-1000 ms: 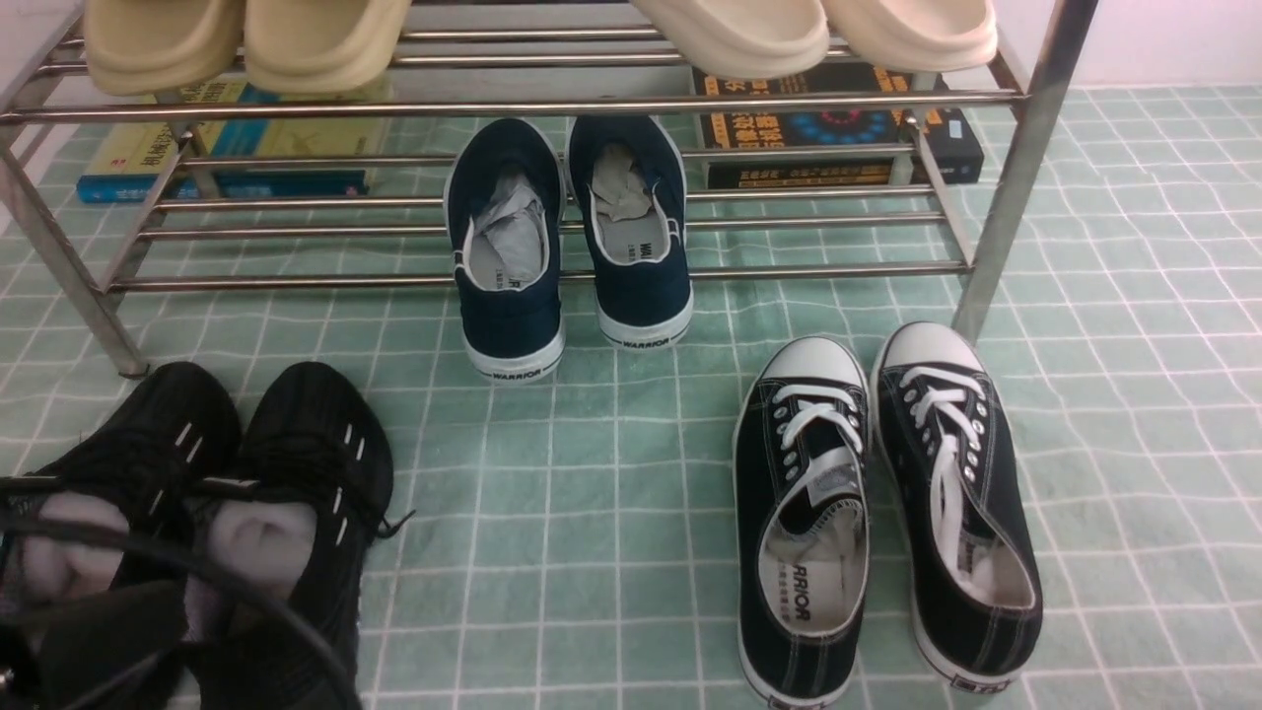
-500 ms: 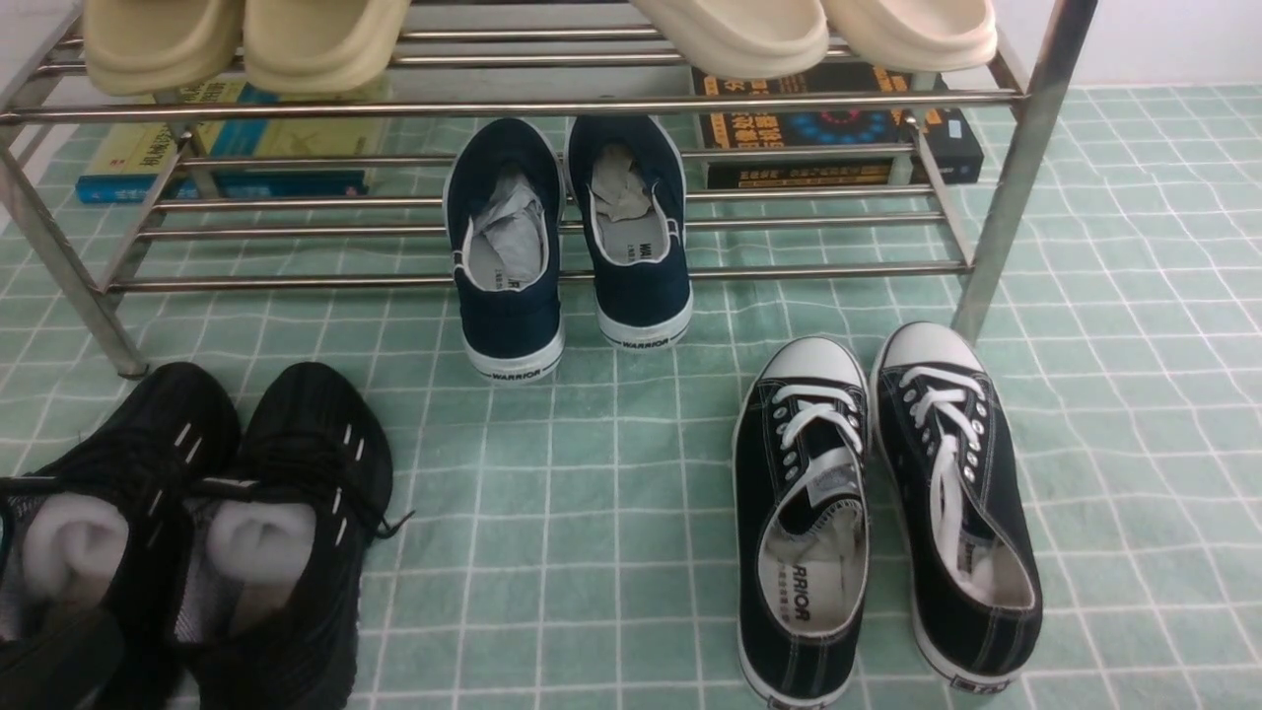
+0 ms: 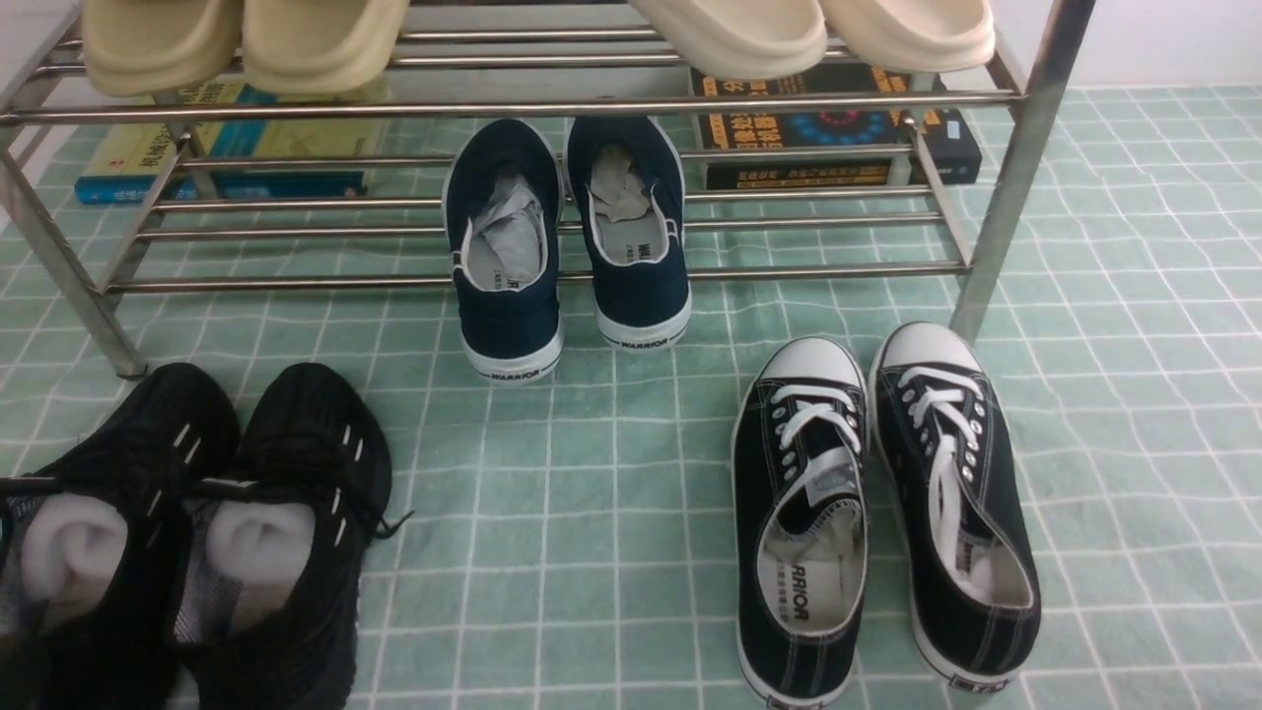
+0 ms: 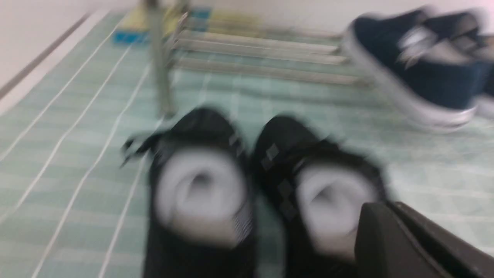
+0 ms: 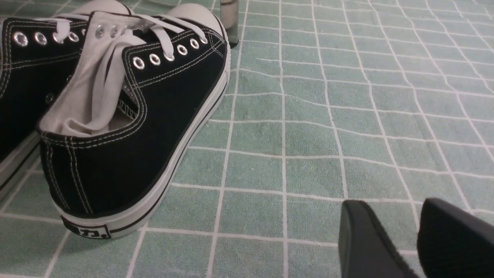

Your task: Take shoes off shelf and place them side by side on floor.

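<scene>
The black shoes (image 3: 187,523) sat side by side on the floor (image 3: 611,552) at lower left of the front view, off the shelf (image 3: 552,276). Navy slip-ons (image 3: 567,247) leaned on the shelf's bottom bars at centre; laced sneakers (image 3: 882,503) lay at lower right. Books (image 3: 838,128) lay behind the shelf, slippers (image 3: 246,39) on its upper tier. The left gripper (image 4: 409,247) was closed and empty, the right gripper (image 5: 417,235) open beside a sneaker.

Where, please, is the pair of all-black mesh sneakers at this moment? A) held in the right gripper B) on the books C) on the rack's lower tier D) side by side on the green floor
D: the black mesh sneakers sit together on the floor, in front of the metal shoe rack.
</scene>
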Motion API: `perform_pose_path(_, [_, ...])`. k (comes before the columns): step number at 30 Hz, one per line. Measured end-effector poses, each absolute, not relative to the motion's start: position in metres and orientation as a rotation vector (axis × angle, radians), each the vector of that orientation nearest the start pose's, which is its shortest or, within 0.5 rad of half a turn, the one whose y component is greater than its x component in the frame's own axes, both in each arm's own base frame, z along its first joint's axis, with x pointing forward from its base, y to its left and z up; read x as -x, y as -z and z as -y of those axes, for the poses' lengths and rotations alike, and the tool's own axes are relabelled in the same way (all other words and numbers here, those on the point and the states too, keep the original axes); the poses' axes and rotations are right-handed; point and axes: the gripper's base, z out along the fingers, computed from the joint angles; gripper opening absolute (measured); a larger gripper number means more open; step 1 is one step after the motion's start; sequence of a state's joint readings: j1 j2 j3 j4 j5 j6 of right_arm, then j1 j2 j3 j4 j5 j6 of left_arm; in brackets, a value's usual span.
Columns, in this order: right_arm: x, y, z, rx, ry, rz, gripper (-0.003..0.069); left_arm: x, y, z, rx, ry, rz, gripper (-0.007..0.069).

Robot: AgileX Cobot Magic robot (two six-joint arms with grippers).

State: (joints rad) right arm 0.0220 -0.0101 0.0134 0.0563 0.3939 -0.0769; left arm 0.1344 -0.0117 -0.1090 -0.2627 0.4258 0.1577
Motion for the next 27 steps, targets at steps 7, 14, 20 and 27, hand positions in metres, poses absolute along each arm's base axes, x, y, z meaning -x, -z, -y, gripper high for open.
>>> perform_pose_path(7, [-0.052,-0.174,-0.003,0.059,-0.018,-1.879,0.0240,-0.051,-0.185,-0.003,0.095,0.021,-1.854,0.0019])
perform_pose_path(14, [-0.052,-0.174,-0.003,0.059,-0.018,-1.879,0.0240,-0.052,-0.174,-0.001,0.057,0.039,-1.869,0.0029])
perform_pose_path(20, [-0.052,-0.174,-0.003,0.059,-0.018,-1.879,0.0240,-0.052,-0.174,-0.001,0.055,0.039,-1.868,0.0033])
perform_pose_path(27, [-0.052,-0.174,-0.003,0.059,-0.018,-1.879,0.0240,-0.052,-0.174,-0.001,0.053,0.037,-1.867,0.0033])
